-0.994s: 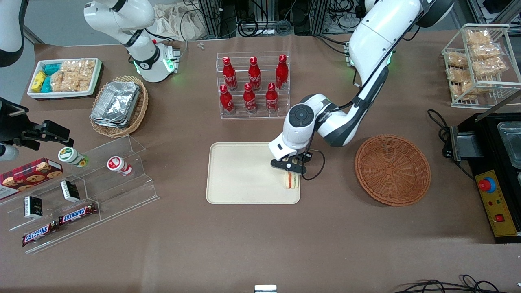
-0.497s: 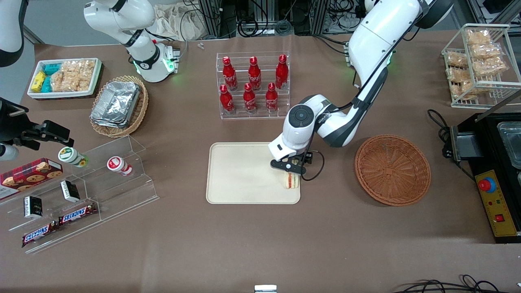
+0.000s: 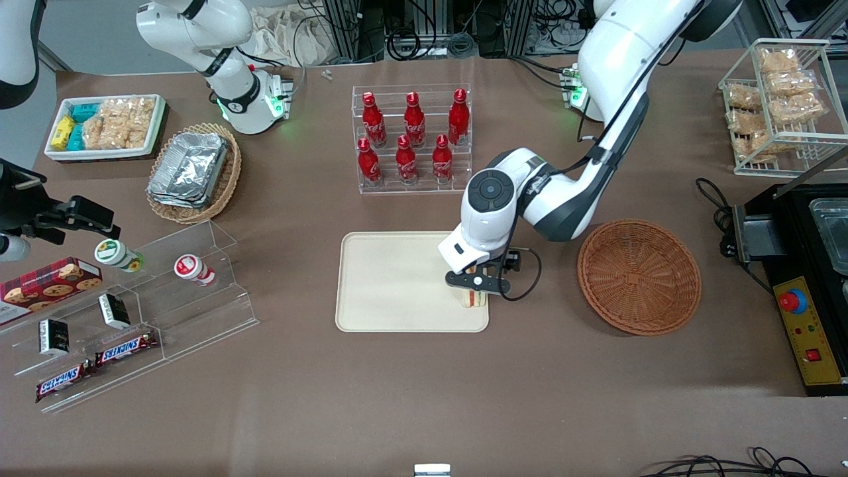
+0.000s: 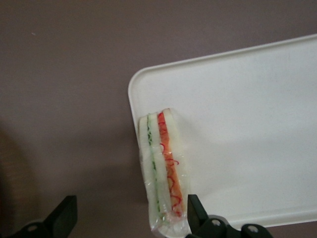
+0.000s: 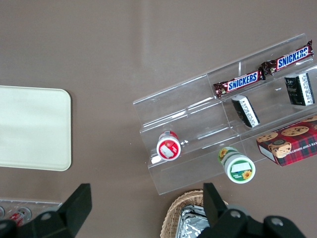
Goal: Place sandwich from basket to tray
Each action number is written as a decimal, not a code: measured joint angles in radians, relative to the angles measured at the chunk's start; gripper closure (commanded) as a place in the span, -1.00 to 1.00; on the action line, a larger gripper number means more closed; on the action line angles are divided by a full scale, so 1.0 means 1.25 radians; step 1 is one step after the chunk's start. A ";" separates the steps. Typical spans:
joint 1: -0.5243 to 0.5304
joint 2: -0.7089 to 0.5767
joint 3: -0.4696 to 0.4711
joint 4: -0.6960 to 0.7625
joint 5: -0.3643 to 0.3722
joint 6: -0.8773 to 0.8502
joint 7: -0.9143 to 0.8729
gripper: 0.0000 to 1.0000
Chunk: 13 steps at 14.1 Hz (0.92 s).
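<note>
The sandwich [image 3: 472, 300] [image 4: 163, 168] stands on its edge on the cream tray [image 3: 391, 285] [image 4: 247, 114], in the tray's corner nearest the front camera and the basket. My gripper [image 3: 477, 283] [image 4: 130, 206] hangs right above it, open. Its black fingers [image 4: 65, 214] straddle the wedge with a wide gap, and one finger sits close beside the bread. The round reddish-brown basket [image 3: 639, 277] lies empty beside the tray, toward the working arm's end of the table.
A clear rack of red bottles [image 3: 412, 139] stands farther from the camera than the tray. Toward the parked arm's end are a tan basket of foil trays [image 3: 193, 172] and an acrylic snack shelf [image 3: 152, 291]. A black machine [image 3: 808, 265] is past the basket.
The wrist has risen and shifted slightly toward the front camera, covering more of the sandwich. The sandwich has stayed put on the tray.
</note>
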 measured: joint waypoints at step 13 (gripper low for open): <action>0.154 -0.191 0.005 0.024 -0.088 -0.217 0.026 -1.00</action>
